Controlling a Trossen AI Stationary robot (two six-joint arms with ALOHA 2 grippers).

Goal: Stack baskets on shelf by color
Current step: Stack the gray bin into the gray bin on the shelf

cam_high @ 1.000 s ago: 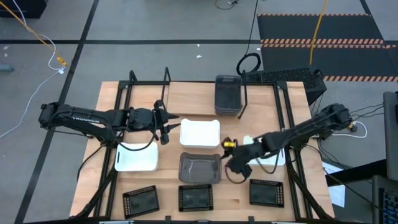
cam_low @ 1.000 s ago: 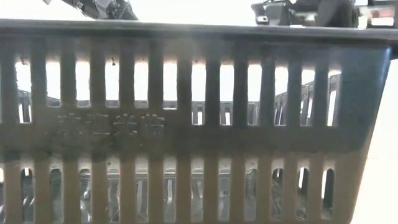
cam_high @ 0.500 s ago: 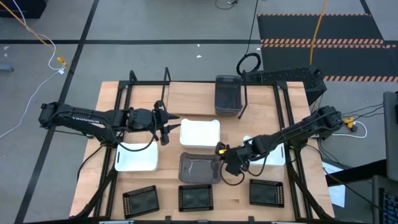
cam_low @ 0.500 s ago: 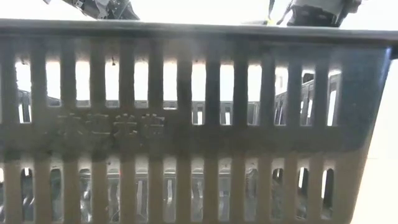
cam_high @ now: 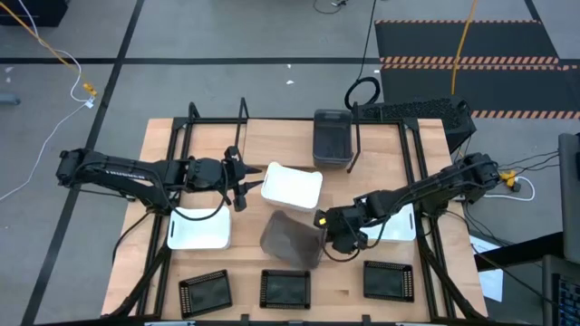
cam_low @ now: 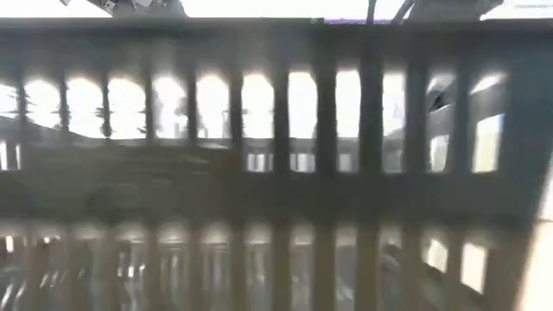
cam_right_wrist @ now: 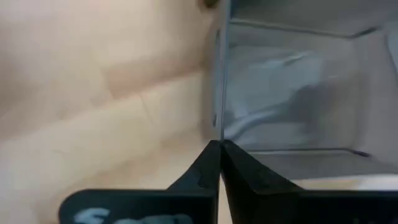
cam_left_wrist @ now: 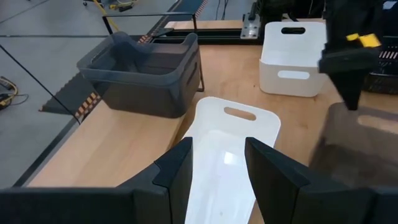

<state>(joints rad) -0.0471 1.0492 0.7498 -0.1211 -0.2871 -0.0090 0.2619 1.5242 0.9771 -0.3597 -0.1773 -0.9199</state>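
**Right arm grips grey basket at centre of counter**

High view: The right gripper has its fingers closed on the right-hand rim of a dark grey basket, which sits tilted and skewed near the middle of the wooden counter. Just behind that grey basket lies a white basket, also turned slightly askew. The left gripper hangs at the white basket's left edge, fingers partly open and holding nothing. A 2nd white basket rests to the left of the grey one, and a 3rd lies to its right, partly under the right arm. Behind the central white basket, a further dark grey basket stands at the far edge among the black rods of the shelf. In front of the gripped basket, 3 black gridded trays line the near edge.

Low view: The slotted wall of a dark basket fills the frame, blurred; little else can be made out.

Left wrist view: The left fingers stand apart above the white basket, with a grey basket beyond it by the rods.

Right wrist view: The right fingers meet on the thin edge of the grey basket's wall.
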